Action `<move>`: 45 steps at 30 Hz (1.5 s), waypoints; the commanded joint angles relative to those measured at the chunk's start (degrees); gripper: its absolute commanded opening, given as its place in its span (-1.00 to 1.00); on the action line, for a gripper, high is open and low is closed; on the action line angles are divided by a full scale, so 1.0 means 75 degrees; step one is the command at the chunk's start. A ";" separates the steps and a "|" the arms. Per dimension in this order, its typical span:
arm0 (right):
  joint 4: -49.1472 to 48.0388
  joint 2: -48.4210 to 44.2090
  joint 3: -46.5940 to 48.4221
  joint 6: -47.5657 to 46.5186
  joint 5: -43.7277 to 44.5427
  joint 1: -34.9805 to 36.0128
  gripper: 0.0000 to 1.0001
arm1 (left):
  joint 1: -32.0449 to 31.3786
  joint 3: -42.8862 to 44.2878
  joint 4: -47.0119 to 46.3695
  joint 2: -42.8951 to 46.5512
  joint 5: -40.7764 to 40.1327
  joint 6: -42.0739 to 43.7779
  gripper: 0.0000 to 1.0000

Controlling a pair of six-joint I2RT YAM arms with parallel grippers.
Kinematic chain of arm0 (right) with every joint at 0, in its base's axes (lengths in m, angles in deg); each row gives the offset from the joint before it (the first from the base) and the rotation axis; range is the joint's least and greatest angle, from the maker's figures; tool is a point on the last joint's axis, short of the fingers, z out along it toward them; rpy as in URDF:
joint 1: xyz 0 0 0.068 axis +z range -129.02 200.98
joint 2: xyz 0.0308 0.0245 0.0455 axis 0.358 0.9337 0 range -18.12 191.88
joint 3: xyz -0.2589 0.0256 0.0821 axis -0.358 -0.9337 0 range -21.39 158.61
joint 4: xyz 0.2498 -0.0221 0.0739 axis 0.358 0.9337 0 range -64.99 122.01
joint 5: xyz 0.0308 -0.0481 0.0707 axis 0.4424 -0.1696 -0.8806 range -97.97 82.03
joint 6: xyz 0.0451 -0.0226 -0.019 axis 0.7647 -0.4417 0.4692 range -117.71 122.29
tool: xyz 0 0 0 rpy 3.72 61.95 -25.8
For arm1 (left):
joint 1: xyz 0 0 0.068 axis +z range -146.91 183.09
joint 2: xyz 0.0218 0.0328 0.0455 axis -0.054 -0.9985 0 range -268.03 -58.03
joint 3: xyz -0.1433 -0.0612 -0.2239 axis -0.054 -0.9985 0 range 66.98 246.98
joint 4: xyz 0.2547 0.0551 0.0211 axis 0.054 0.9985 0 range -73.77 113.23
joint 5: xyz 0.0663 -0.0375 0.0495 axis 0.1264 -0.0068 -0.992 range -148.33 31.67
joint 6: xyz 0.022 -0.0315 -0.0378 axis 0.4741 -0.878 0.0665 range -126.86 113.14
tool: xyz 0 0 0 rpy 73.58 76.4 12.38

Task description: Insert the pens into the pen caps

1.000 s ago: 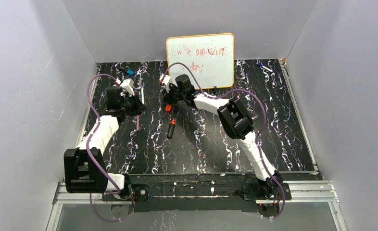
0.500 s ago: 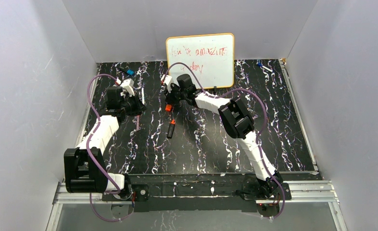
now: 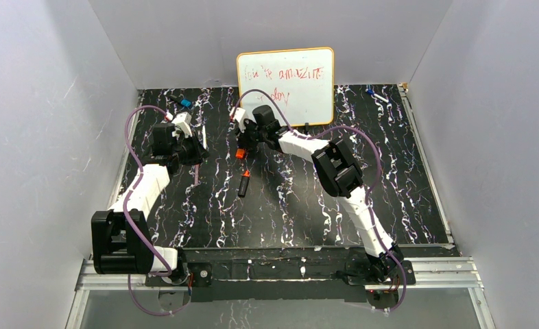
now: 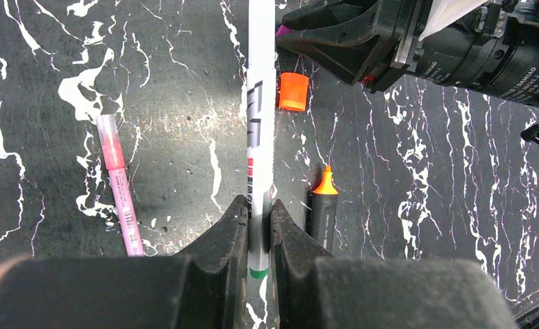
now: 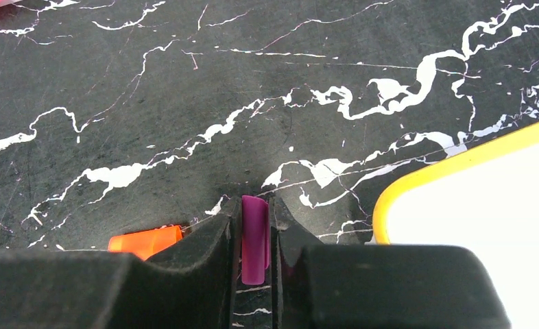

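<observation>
My left gripper point(image 4: 258, 219) is shut on a slim white pen point(image 4: 260, 130) whose far end points toward my right gripper point(image 4: 349, 34). My right gripper point(image 5: 254, 229) is shut on the purple cap point(image 5: 254, 240), which also shows just right of the pen's far end in the left wrist view point(image 4: 281, 31). The orange cap point(image 4: 293, 92) lies on the table just right of the white pen. The black marker with an orange tip point(image 4: 323, 209) lies nearer, uncapped. A pink pen point(image 4: 119, 185) lies to the left. In the top view the grippers point(image 3: 193, 151) point(image 3: 242, 142) face each other.
A yellow-framed whiteboard point(image 3: 286, 75) stands at the back, close behind my right gripper; its corner shows in the right wrist view point(image 5: 459, 199). Blue-tipped pens lie at the back left point(image 3: 182, 102) and back right point(image 3: 373, 92). Grey walls enclose the black marbled table point(image 3: 287, 205).
My right gripper has shifted very slightly to the right with the purple cap. The left arm and the loose pens have not visibly moved.
</observation>
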 commanded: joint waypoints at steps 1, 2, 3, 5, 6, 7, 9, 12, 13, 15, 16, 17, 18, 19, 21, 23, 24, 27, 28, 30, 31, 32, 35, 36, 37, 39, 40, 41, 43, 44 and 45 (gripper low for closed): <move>0.0264 -0.0263 0.0312 -0.0231 0.0093 -0.0005 -0.56 | 0.0054 0.0021 0.0125 0.0009 0.0130 0.0096 -1.00; 0.0314 -0.0233 0.0347 -0.0267 0.0118 -0.0001 -0.63 | 0.0054 0.0027 0.0132 0.0009 0.0128 0.0097 -1.00; 0.0365 -0.0202 0.0372 -0.0313 0.0158 0.0011 -0.70 | 0.0054 0.0021 0.0133 0.0003 0.0128 0.0097 -1.00; 0.0437 -0.0157 0.0392 -0.0376 0.0238 0.0034 -0.85 | 0.0054 0.0024 0.0134 -0.0009 0.0128 0.0097 -1.00; 0.0435 -0.0155 0.0375 -0.0386 0.0252 0.0036 -0.90 | 0.0054 0.0037 0.0134 -0.0014 0.0131 0.0097 -1.00; 0.0435 -0.0155 0.0355 -0.0388 0.0267 0.0030 -0.94 | 0.0054 0.0039 0.0134 -0.0020 0.0128 0.0094 -1.00; 0.0385 -0.0182 0.0282 -0.0347 0.0298 0.0030 -0.97 | 0.0054 0.0039 0.0134 -0.0037 0.0135 0.0108 -1.00; 0.0083 -0.0332 0.0034 -0.0179 0.0309 0.0027 -0.97 | 0.0054 0.0028 0.0134 -0.0048 0.0150 0.0116 -1.00; -0.0082 -0.0418 -0.0105 -0.0104 0.0323 0.0035 -0.97 | 0.0054 0.0026 0.0123 -0.0050 0.0163 0.0120 -1.00; -0.0547 -0.0653 -0.0459 0.0076 0.0371 0.0016 -0.97 | 0.0054 0.0011 0.0078 -0.0050 0.0261 0.0109 -1.00; -0.0806 -0.0799 -0.0639 0.0187 0.0395 0.0007 -0.97 | 0.0054 -0.0008 0.0024 -0.0050 0.0326 0.0100 -1.00; -0.1094 -0.0945 -0.0844 0.0304 0.0424 -0.0001 -0.97 | 0.0054 -0.0017 -0.0024 -0.0056 0.0387 0.0088 -1.00; -0.1365 -0.1096 -0.1051 0.0449 0.0447 -0.0023 -0.97 | 0.0054 -0.0031 -0.0096 -0.0053 0.0480 0.0077 -1.00; -0.1667 -0.1262 -0.1244 0.0651 0.0461 -0.0036 -0.97 | 0.0054 -0.0060 -0.0181 -0.0050 0.0614 0.0058 -1.00; -0.2366 -0.1597 -0.1741 0.1019 0.0546 -0.0049 -0.97 | 0.0054 -0.0136 -0.0441 -0.0069 0.0957 -0.0061 -1.00; -0.3139 -0.1981 -0.2267 0.1510 0.0583 -0.0068 -0.97 | 0.0054 -0.0256 -0.0846 -0.0120 0.1455 -0.0292 -1.00; -0.3553 -0.2188 -0.2542 0.1820 0.0563 -0.0080 -0.97 | 0.0054 -0.0376 -0.1219 -0.0145 0.1798 -0.0509 -1.00; -0.4866 -0.2785 -0.3422 0.2774 0.0592 -0.0088 -0.97 | 0.0054 -0.0895 -0.2658 -0.0168 0.2626 -0.1550 -1.00; -0.5286 -0.2963 -0.3697 0.3135 0.0614 -0.0100 -0.97 | 0.0054 -0.1191 -0.3223 -0.0158 0.2854 -0.1981 -1.00; -0.6161 -0.3283 -0.4211 0.3930 0.0630 -0.0153 -0.97 | 0.0054 -0.1620 -0.4426 -0.0077 0.3196 -0.2771 -1.00; -0.6614 -0.3445 -0.4481 0.4377 0.0642 -0.0181 -0.97 | 0.0054 -0.1810 -0.4998 -0.0014 0.3312 -0.3149 -1.00; -0.7133 -0.3619 -0.4733 0.4810 0.0660 -0.0211 -0.97 | 0.0054 -0.1989 -0.5515 0.0063 0.3389 -0.3466 -1.00; -0.8427 -0.3854 -0.5314 0.5943 0.0798 -0.0272 -0.97 | -0.0075 -0.2381 -0.6558 0.0235 0.3412 -0.4056 -1.00; -0.8782 -0.3868 -0.5436 0.6363 0.0817 -0.0294 -0.97 | -0.0225 -0.2456 -0.6775 0.0320 0.3411 -0.4134 -1.00; -0.9139 -0.3870 -0.5506 0.6750 0.0795 -0.0311 -0.97 | -0.0368 -0.2521 -0.6928 0.0404 0.3354 -0.4161 -1.00; -0.9688 -0.3821 -0.5557 0.7445 0.0732 -0.0331 -0.97 | -0.0680 -0.2592 -0.7074 0.0524 0.3240 -0.4099 -1.00; -0.9927 -0.3788 -0.5559 0.7856 0.0725 -0.0348 -0.97 | -0.0835 -0.2606 -0.7148 0.0551 0.3207 -0.4080 -1.00; -1.0137 -0.3751 -0.5549 0.8141 0.0701 -0.0350 -0.97 | -0.0987 -0.2618 -0.7241 0.0575 0.3166 -0.4073 -1.00; -1.0630 -0.3671 -0.5548 0.8689 0.0727 -0.0345 -0.97 | -0.1335 -0.2627 -0.7418 0.0594 0.3076 -0.3990 -1.00; -1.0749 -0.3633 -0.5537 0.8932 0.0718 -0.0350 -0.97 | -0.1485 -0.2619 -0.7445 0.0589 0.3060 -0.3936 -1.00; -1.0977 -0.3610 -0.5536 0.9124 0.0712 -0.0358 -0.97 | -0.1597 -0.2594 -0.7468 0.0584 0.3049 -0.3900 -1.00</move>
